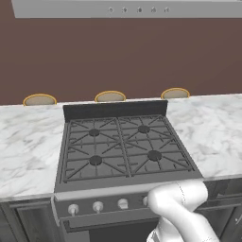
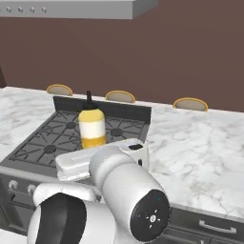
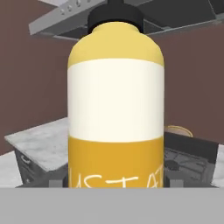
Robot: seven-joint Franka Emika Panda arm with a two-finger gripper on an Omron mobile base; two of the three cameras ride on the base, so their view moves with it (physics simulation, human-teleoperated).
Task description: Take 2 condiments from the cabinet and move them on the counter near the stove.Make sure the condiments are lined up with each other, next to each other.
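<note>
A: What sits nearest the lens?

B: The yellow bottle point(image 3: 116, 109), upright, close before the hand camera, with a white band round its middle and a dark cap on top.

A: And the fingers point(image 3: 116, 186)?

B: Their tips show at the bottom edge, one on each side of the bottle, and they clasp it.

A: Where is the bottle from the right base camera?

B: It stands upright just beyond the hand, in line with the middle of the stove point(image 2: 57, 138) top, its dark nozzle pointing up. Whether it rests on anything I cannot tell.

A: Around it?

B: The marble surface point(image 2: 200, 143) flanks the stove on both sides, and a grey hood point(image 2: 71, 8) hangs above.
</note>
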